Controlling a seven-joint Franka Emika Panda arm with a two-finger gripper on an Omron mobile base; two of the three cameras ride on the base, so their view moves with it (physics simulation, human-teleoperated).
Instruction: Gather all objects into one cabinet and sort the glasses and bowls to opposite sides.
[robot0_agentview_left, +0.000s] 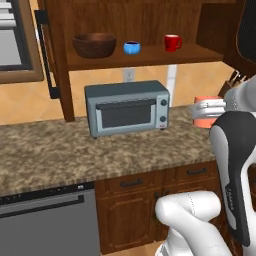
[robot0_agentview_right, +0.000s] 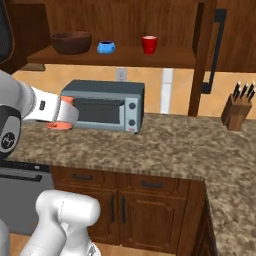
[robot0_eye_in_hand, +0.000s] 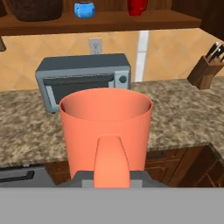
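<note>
While the white arm rises from the base and bends forward at counter height, its gripper (robot0_eye_in_hand: 111, 179) is closed on the handle of the salmon-pink mug (robot0_eye_in_hand: 106, 127), which it carries upright with the open mouth up. From the left base view the mug (robot0_agentview_left: 206, 112) hangs in the air to the right of the toaster oven (robot0_agentview_left: 127, 107), above the granite counter (robot0_agentview_left: 75, 150); I cannot see the mug's handle itself, because the fingers hide it.

Below the mug the counter is bare up to its front edge, and beside the toaster oven a wide free strip of stone runs to the knife block (robot0_agentview_right: 238, 111) in the far right corner.

Farther back and higher, the shelf board of the cabinet (robot0_agentview_left: 145, 57) carries the wooden bowl (robot0_agentview_left: 94, 45) at the left, the small blue cup (robot0_agentview_left: 132, 48) just beside it, and the red mug (robot0_agentview_left: 172, 43) to the right. Right of the red mug, the board has free room up to the cabinet's side wall.
</note>
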